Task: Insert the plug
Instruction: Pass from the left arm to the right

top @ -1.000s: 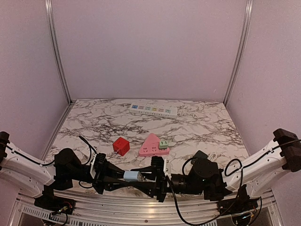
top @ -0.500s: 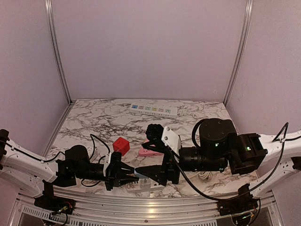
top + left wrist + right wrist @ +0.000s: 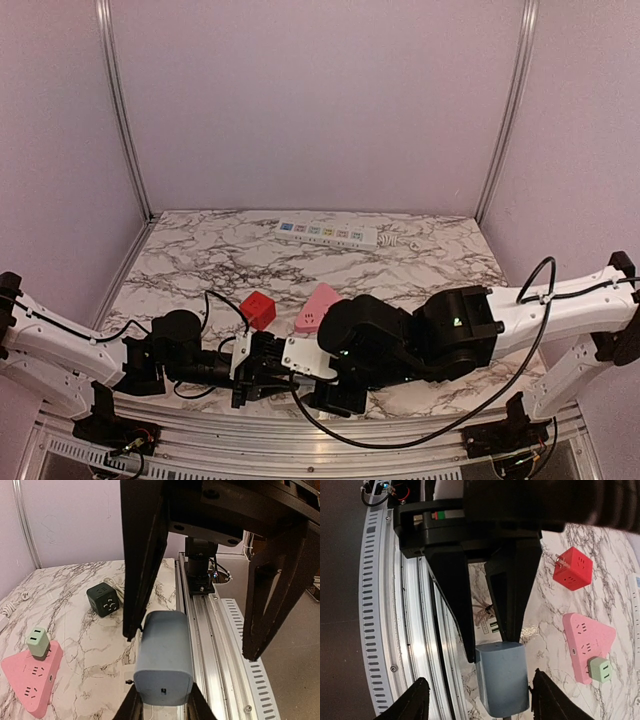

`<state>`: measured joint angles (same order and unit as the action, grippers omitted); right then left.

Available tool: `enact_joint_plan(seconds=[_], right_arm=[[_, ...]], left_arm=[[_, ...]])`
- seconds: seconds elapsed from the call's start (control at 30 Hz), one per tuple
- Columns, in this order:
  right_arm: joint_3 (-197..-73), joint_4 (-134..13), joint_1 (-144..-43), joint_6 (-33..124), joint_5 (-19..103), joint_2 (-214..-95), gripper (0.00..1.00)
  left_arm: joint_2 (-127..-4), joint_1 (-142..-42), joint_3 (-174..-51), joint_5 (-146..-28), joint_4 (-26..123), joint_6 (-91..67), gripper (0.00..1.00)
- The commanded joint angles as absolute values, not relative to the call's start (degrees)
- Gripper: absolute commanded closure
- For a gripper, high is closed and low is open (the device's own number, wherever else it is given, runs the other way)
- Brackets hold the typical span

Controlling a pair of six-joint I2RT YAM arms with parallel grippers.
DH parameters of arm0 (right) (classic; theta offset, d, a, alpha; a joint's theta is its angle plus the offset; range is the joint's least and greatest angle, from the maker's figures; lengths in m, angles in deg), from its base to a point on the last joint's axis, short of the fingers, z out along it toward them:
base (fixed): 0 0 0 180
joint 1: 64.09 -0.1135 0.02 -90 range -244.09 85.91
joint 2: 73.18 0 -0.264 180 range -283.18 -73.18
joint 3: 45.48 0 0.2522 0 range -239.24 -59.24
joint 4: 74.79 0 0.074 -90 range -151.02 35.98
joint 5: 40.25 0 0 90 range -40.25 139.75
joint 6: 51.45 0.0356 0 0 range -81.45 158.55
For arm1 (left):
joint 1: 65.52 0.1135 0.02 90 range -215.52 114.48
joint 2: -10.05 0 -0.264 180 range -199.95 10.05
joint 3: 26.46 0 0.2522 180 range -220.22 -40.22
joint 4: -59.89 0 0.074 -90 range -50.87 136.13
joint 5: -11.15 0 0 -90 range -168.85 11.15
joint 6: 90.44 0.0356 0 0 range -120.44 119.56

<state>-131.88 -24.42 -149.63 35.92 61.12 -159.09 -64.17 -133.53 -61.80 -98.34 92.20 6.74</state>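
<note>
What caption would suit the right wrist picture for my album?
Left gripper holds a blue-grey plug inside the open right gripper, pink socket block nearby.

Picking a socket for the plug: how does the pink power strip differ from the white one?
The pink power strip is triangular; the white power strip is a long bar. The pink one lies near the front, the white one at the far edge. The pink one carries a pale green adapter; no plug shows in the white one. Both lie flat on the table.
</note>
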Motion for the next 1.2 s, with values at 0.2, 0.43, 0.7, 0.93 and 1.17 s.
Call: enact_joint_plan(seconds=[0.2, 0.43, 0.7, 0.93, 1.17], right_arm=[[-130.1, -24.2, -148.9, 33.2, 64.7, -153.0, 0.39], [-127.1, -27.8, -148.5, 32.1, 63.5, -151.9, 0.42], [-125.7, -31.5, -147.9, 31.5, 59.7, -153.9, 0.52], [-124.6, -33.6, -147.0, 31.1, 56.2, -154.8, 0.63], [-123.5, -34.7, -146.5, 31.5, 53.3, -154.4, 0.64]], left_arm=[[-63.7, -134.4, -62.7, -101.4, 93.4, 9.5, 1.0], [-63.2, -134.6, -62.4, -102.3, 93.4, 10.2, 1.0], [-63.3, -134.8, -62.5, -102.5, 93.4, 10.4, 1.0], [-62.4, -134.9, -62.0, -102.4, 93.4, 10.6, 1.0], [-61.6, -134.9, -61.7, -102.0, 93.4, 10.9, 1.0]])
